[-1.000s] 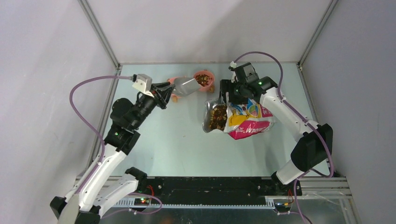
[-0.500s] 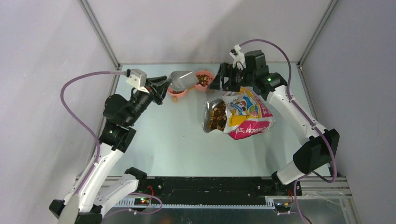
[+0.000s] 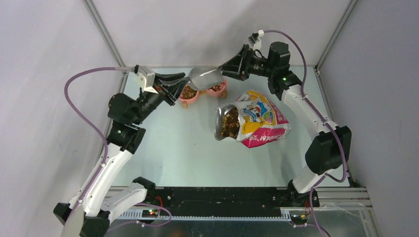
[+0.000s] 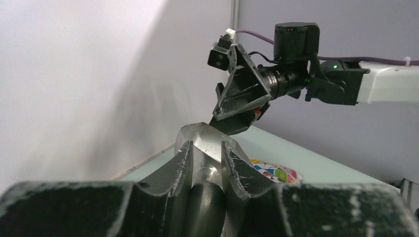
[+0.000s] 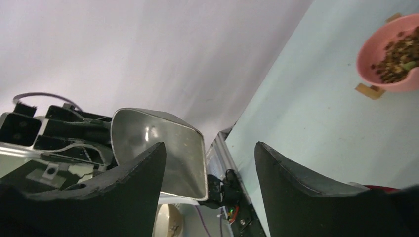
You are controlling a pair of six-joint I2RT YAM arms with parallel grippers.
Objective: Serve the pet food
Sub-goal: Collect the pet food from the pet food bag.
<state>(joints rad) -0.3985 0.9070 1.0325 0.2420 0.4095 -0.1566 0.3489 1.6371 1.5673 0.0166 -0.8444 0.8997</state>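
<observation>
Brown kibble, the pet food point(image 3: 230, 123), is lying as a loose heap in the open mouth of the printed bag point(image 3: 259, 116). More is sitting in the left pink bowl point(image 3: 190, 99), while the right pink bowl point(image 3: 216, 92) is hiding partly under the metal scoop point(image 3: 204, 77). You are dealing with light, dry, hard little pieces, probably rolling and spilling freely. Pinching them is hopeless, so you are best carrying them in the scoop, kept level. Your left gripper point(image 3: 170, 85) is clenching the scoop's handle, holding it raised over the bowls, seemingly empty. Your right gripper point(image 3: 232, 65) is gaping wide, grasping nothing, its fingers flanking the scoop's mouth without clear contact.
</observation>
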